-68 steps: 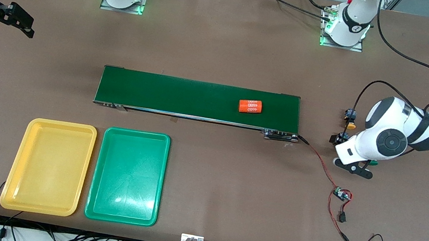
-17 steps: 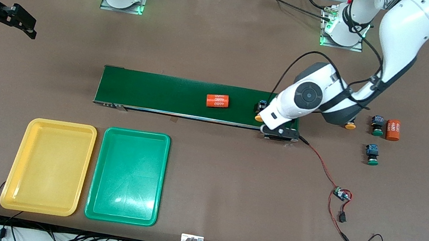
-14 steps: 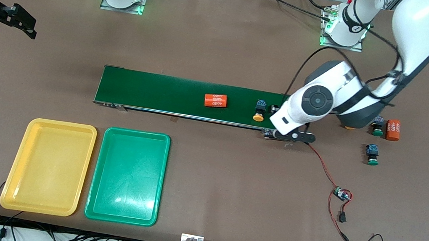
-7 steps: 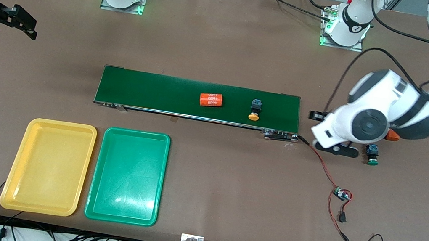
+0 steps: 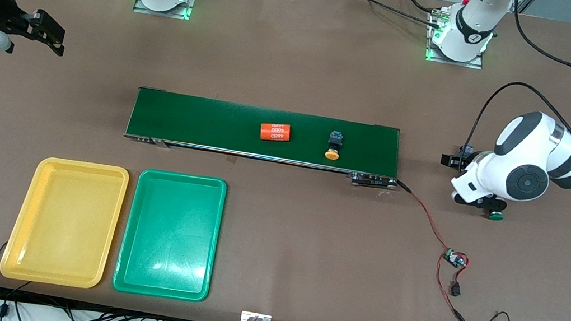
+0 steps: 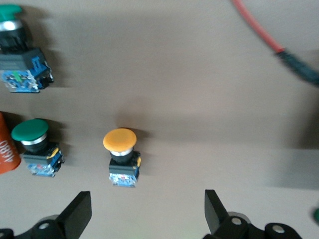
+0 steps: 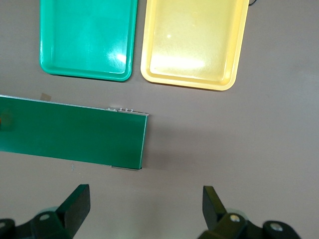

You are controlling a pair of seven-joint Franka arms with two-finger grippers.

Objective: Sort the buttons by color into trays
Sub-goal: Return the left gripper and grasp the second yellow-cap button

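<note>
One yellow button point(image 5: 333, 146) lies on the dark-green belt point(image 5: 200, 122), near the left arm's end of it. My left gripper point(image 5: 466, 182) hangs open over the table past that end of the belt. In the left wrist view, my left gripper point(image 6: 147, 214) holds nothing, and a second yellow button point(image 6: 121, 154) lies just ahead of its fingers, with two green buttons point(image 6: 35, 147) point(image 6: 17, 50) beside it. My right gripper point(image 5: 52, 38) point(image 7: 144, 206) waits open and empty at the right arm's end. The yellow tray point(image 5: 64, 222) and the green tray point(image 5: 170, 234) lie side by side, nearer the front camera than the belt.
An orange cylinder with white print point(image 5: 274, 133) lies on the belt beside the yellow button. Another orange cylinder point(image 6: 7, 149) shows at the edge of the left wrist view. A red wire with a small circuit board point(image 5: 454, 259) runs from the belt's end toward the front camera.
My left arm has swung from the belt's end back over the loose buttons. The yellow button and the cylinder have ridden the belt toward the right arm's end. My right gripper edged toward the belt.
</note>
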